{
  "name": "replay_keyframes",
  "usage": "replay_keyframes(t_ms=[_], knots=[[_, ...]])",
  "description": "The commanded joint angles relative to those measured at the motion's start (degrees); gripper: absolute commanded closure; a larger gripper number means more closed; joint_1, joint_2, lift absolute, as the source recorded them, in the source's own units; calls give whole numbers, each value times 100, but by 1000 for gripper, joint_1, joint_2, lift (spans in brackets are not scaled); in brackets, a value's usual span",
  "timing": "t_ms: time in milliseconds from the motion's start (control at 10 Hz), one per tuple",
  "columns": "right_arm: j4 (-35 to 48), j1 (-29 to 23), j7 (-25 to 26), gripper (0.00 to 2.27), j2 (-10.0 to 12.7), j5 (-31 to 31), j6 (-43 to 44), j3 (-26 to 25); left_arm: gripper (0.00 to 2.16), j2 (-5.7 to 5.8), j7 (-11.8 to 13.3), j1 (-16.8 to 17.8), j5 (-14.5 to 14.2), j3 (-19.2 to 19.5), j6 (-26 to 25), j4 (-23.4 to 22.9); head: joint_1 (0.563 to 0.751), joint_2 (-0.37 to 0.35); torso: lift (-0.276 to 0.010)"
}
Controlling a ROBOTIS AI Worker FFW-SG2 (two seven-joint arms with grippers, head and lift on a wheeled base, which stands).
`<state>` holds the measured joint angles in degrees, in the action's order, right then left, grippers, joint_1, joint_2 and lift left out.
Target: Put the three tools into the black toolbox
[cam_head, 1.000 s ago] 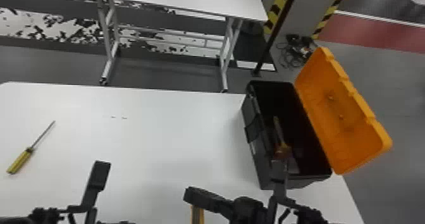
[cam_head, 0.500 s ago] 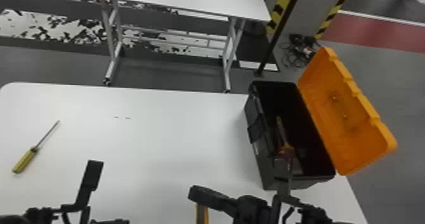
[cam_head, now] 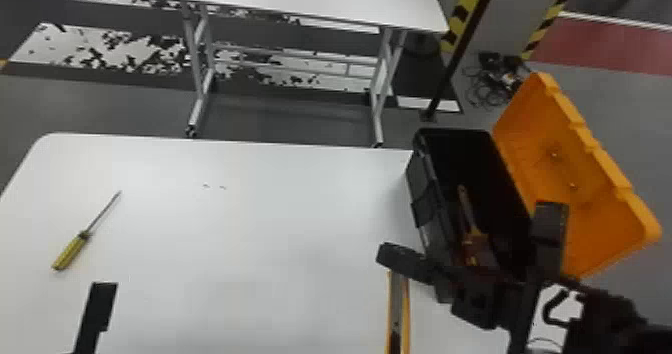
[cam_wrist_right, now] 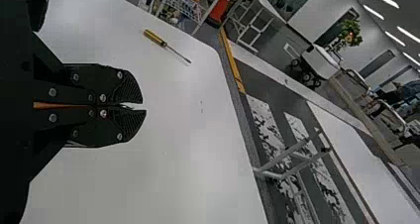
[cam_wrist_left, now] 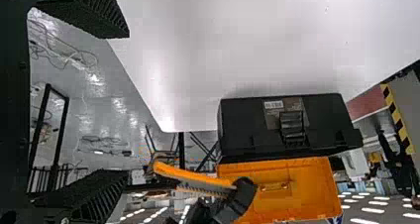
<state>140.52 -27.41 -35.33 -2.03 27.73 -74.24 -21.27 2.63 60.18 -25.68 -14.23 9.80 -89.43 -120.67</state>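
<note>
Now, head view: your left gripper (cam_head: 102, 303) sits low at left, near yellow-handled screwdriver (cam_head: 72, 250) on white table (cam_head: 250, 228); your right gripper (cam_head: 392, 257) pinches long orange-and-grey tool (cam_head: 398, 318) near open black toolbox (cam_head: 425, 193), orange-brown tool (cam_head: 467, 210) inside.

Left wrist view: your left jaws stand spread.

Right wrist view: your right jaws squeeze orange strip.

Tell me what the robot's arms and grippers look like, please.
The right arm is black and chunky. The left gripper has two black fingers with ridged inner faces, a bit like tyre tread. The right gripper is black too, with rounded, ridged tips and small silver screws along its fingers.
</note>
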Motion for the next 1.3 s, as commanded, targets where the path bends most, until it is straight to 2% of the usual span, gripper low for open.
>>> replay_keyframes(t_ms=[0,200,400,600,800,1000,1200], knots=[[266,499,0,2240,-140,-22,-676,-466,33,-8,-50,-104,26,74,-60,-18,695,-206,-51],[239,877,35,2240,-614,-400,-746,-624,36,-43,-173,-236,44,101,-60,-26,695,-262,-51],[-253,1080,26,2240,-1089,-839,-307,-545,39,-43,-120,-350,44,145,-60,-132,695,-348,-51],[-745,1044,8,2240,-1309,-1261,660,-536,36,-34,-50,-438,35,136,-60,-255,695,-350,-51],[-1228,1211,44,2240,-1607,-1762,1468,-167,36,-34,3,-667,8,206,-60,-439,695,-350,-51],[-1896,1484,0,2240,-1695,-1894,2365,115,36,-69,20,-772,0,215,-60,-510,695,-350,-51],[-2406,1457,-440,2223,-1704,-1815,3314,220,36,-78,99,-842,-62,233,-60,-598,695,-350,-51]])
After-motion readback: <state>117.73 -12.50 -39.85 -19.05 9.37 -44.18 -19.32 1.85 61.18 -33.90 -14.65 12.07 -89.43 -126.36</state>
